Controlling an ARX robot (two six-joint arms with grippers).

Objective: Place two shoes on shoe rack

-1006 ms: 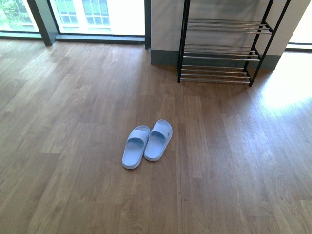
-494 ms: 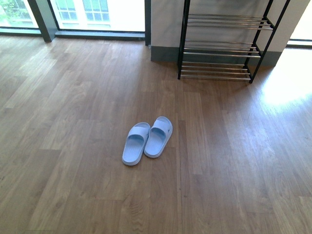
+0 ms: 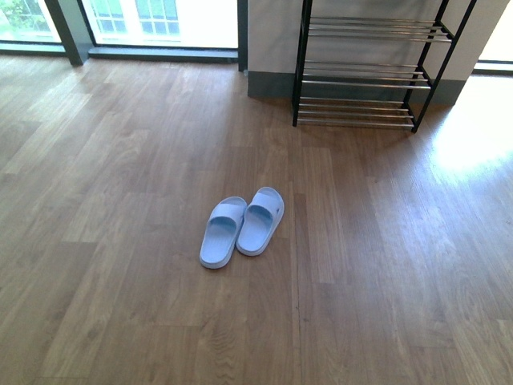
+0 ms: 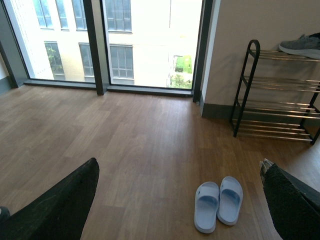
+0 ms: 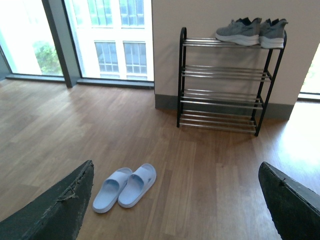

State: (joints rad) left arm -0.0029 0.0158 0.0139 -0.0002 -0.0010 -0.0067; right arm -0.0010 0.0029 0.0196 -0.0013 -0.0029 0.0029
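Two light-blue slides (image 3: 240, 227) lie side by side on the wood floor, toes toward the shoe rack (image 3: 359, 80), which stands against the far wall to the right. Neither arm shows in the front view. In the left wrist view my left gripper (image 4: 179, 167) is open and held high, with the slides (image 4: 218, 204) on the floor beyond, near one finger (image 4: 295, 205). My right gripper (image 5: 176, 167) is also open, and the slides (image 5: 125, 187) lie near its other finger (image 5: 60, 210). Two grey sneakers (image 5: 252, 30) sit on the shoe rack's (image 5: 222, 85) top shelf.
Tall windows (image 3: 160, 20) with a dark pillar (image 3: 68, 36) run along the far left wall. A grey skirting (image 3: 268, 84) lines the wall behind the rack. A bright sunlit patch (image 3: 473, 136) lies on the floor right of the rack.
In the front view the slides and the rack have drifted slightly upward in the picture. The slides keep their place on the floor.
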